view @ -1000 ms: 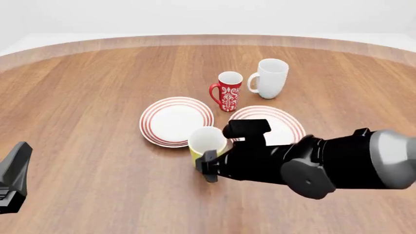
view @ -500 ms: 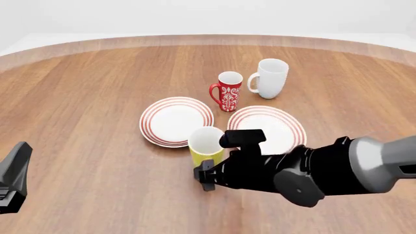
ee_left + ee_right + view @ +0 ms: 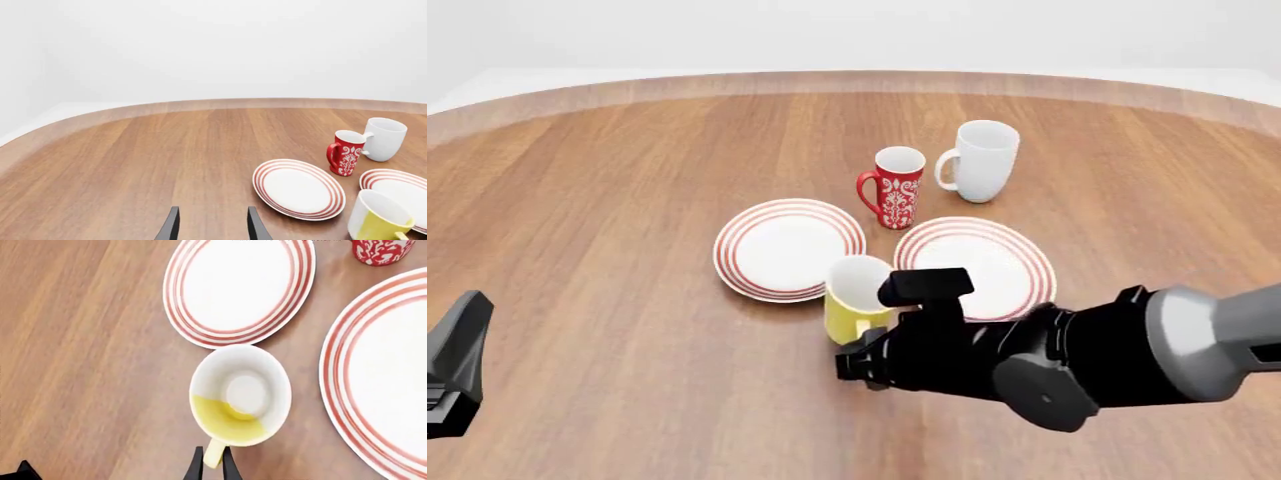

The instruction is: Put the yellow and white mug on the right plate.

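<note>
The yellow and white mug (image 3: 856,293) is just in front of the gap between the two plates, leaning a little. It also shows in the right wrist view (image 3: 240,395) and the left wrist view (image 3: 375,218). My right gripper (image 3: 865,348) is on the mug's near side, and its fingers (image 3: 195,467) are shut on the yellow handle (image 3: 213,454). The right plate (image 3: 1009,262), white with red rings, lies just right of the mug and is bare. My left gripper (image 3: 212,230) is open and empty, far to the left near the table's front edge (image 3: 457,362).
The slightly smaller red-ringed plate (image 3: 777,248) lies left of and behind the mug. A red patterned mug (image 3: 894,187) and a taller white mug (image 3: 981,160) stand behind the right plate. My right arm's black body (image 3: 1054,355) reaches in from the right, in front of that plate.
The right gripper drew back toward the near side of the mug, uncovering it and settling on its handle. The mug has shifted slightly right and now leans. The left arm has not moved.
</note>
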Available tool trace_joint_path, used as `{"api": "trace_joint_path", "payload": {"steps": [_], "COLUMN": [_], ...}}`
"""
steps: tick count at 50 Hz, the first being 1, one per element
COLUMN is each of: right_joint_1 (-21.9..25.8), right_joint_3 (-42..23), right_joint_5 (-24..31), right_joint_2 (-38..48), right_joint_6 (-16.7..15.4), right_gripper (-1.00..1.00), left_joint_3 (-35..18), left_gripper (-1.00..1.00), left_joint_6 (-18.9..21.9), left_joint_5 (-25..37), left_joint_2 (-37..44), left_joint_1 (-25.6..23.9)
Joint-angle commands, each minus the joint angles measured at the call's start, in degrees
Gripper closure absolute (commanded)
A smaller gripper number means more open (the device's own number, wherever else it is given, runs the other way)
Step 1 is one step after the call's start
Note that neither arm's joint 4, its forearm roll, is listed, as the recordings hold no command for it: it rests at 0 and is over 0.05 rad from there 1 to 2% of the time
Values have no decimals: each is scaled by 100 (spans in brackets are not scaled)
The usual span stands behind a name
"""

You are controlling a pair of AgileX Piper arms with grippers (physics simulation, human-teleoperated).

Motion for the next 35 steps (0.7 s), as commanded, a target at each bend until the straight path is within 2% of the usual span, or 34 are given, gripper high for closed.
{"api": "trace_joint_path", "payload": {"steps": [1,6,15,32,35], "right_joint_1": [-107,-239,-388,-603,-786], "right_joint_3": [73,100,135,-252,-244], "right_joint_5": [35,299,434,1037,1039], "right_joint_2": [-54,-434,-742,-1305,-1372], "right_joint_6": [-124,-258,-484,-932,-1042], "right_gripper": [100,100,100,100,100], "left_joint_3": [0,0,0,0,0], "left_gripper": [-100,-100,-100,-100,-100], "left_joint_6": [0,0,0,0,-1], "left_joint_5": [0,0,0,0,0], "left_joint_2": [0,0,0,0,-1], "left_joint_1": [-1,0,-1,-1,0]}}
